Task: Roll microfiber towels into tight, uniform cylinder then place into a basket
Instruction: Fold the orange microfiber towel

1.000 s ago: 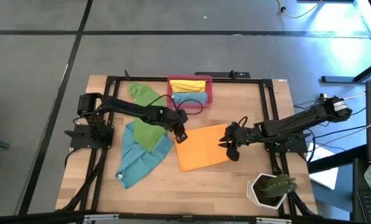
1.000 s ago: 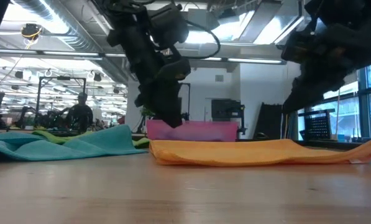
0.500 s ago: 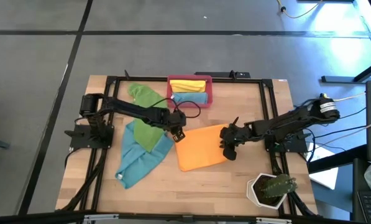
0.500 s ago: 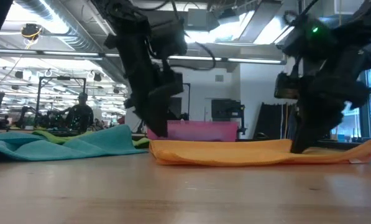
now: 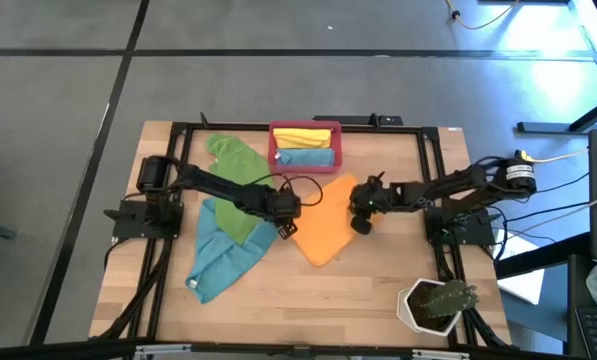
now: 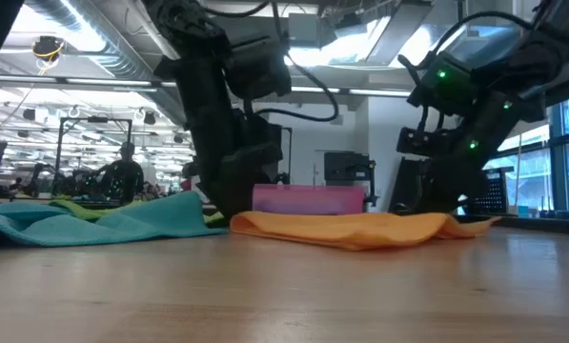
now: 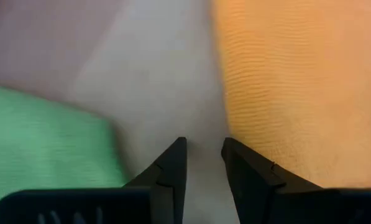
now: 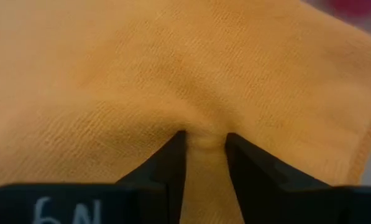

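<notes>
On the left of the desk [image 5: 168, 310] the teal-blue towel [image 5: 218, 255] lies spread with the green towel [image 5: 233, 185] draped over its upper part, both loose and unrolled. Just right of them the left claw [image 5: 288, 226] sits low at the orange towel's [image 5: 323, 225] left edge; its wrist view shows the fingers [image 7: 169, 168] a narrow gap apart with only bare desk between them, the orange cloth just beside one finger and not gripped. The orange towel lies between the two claws, bunched into a skewed shape whose long axis runs from lower left to upper right. At its right-hand corner the right claw [image 5: 356, 208] presses on the cloth with its fingers [image 8: 166, 168] part open. Behind, at the far edge, the red-pink basket [image 5: 274, 150] already holds a yellow roll [image 5: 303, 136] and a blue roll [image 5: 305, 157]. So the right arm only touches the cloth, and the left must judgeably shift rightward onto the edge before rolling can begin.
</notes>
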You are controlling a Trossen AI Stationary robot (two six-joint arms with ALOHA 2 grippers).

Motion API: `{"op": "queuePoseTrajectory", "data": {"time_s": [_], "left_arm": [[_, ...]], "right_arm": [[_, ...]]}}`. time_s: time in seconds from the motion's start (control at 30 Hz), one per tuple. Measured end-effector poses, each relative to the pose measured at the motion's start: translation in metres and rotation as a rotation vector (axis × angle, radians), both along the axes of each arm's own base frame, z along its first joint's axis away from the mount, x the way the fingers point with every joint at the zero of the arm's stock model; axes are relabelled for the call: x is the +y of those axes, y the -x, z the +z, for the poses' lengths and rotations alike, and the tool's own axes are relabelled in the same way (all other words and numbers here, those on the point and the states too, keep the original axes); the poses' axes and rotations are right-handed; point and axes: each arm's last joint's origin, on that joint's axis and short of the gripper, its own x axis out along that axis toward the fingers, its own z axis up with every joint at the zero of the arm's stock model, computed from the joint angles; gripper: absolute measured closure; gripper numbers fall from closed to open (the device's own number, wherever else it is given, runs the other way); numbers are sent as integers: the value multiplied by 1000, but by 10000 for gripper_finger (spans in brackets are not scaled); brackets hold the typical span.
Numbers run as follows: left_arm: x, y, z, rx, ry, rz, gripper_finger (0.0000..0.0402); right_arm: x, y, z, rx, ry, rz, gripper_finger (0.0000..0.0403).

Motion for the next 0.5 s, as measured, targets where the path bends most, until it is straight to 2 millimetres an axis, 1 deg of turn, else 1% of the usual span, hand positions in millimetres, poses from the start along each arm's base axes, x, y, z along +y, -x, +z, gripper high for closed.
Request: {"op": "queuePoseTrajectory", "data": {"time_s": [0.07, 0.13, 0.2, 0.27, 0.33, 0.43, 0.5], "left_arm": [[-7, -4, 3, -16, 21, -29, 308], [-15, -7, 6, -22, 35, -101, 308], [-24, -9, 9, -1, 28, -177, 308], [-31, -6, 19, 42, -25, -206, 308], [-34, -7, 33, 28, -98, -196, 308], [-37, -9, 48, 8, -217, -182, 308], [-39, -13, 56, -35, -256, -188, 308]], "right_arm": [[-5, -2, 2, -3, 39, 29, 284], [-9, -5, 5, -1, 66, 52, 284], [-11, -7, 11, 48, 87, 92, 284], [-11, -8, 18, 105, 73, 98, 284], [-12, -10, 27, 118, 46, 74, 284], [-5, -15, 37, 85, -23, 77, 284], [3, -16, 41, 52, -61, 103, 284]]}}
